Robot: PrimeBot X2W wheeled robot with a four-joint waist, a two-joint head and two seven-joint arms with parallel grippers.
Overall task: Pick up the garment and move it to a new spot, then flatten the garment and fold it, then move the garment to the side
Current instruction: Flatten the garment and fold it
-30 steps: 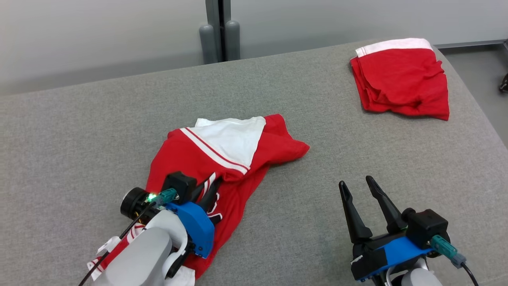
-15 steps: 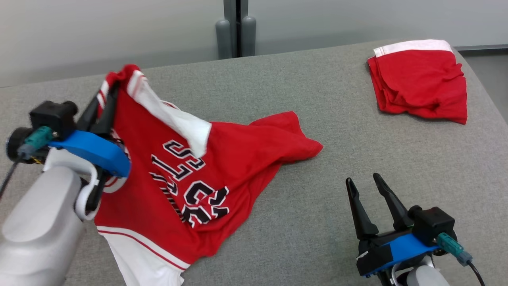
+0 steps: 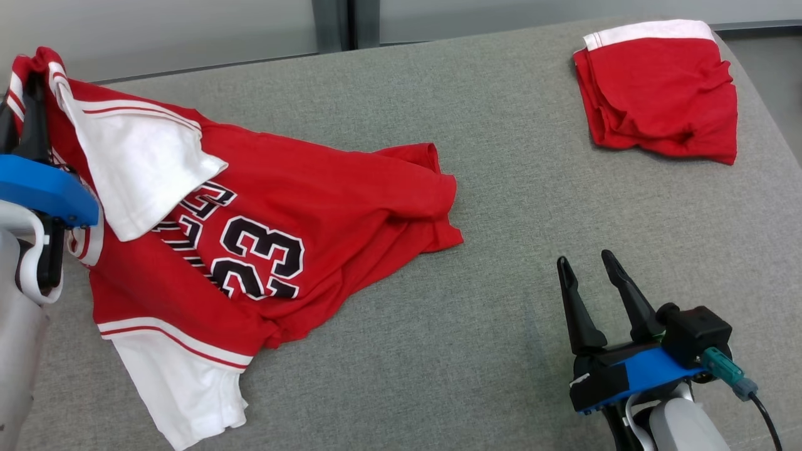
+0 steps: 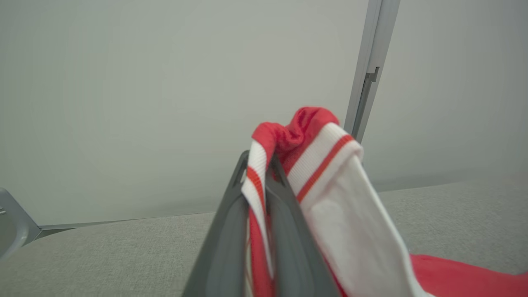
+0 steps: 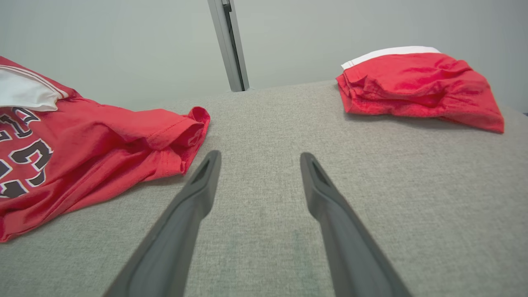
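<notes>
Left pincer (image 4: 258, 163) high, clamped on garment (image 3: 326, 188); right pincer (image 3: 584, 259) low, fingers spread, empty.

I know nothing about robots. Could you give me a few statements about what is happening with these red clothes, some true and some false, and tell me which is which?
1. The left gripper is shut on the jersey, pinching its striped trim. True.
2. The right gripper holds a corner of the jersey. False: its fingers stand open and empty over the bare grey surface, apart from the jersey.
3. The jersey lies flat. False: its gripped end is lifted and the rest trails on the surface.
4. The jersey bears the number 23. True.
5. A second red garment lies folded at the far right of the surface. True.
</notes>
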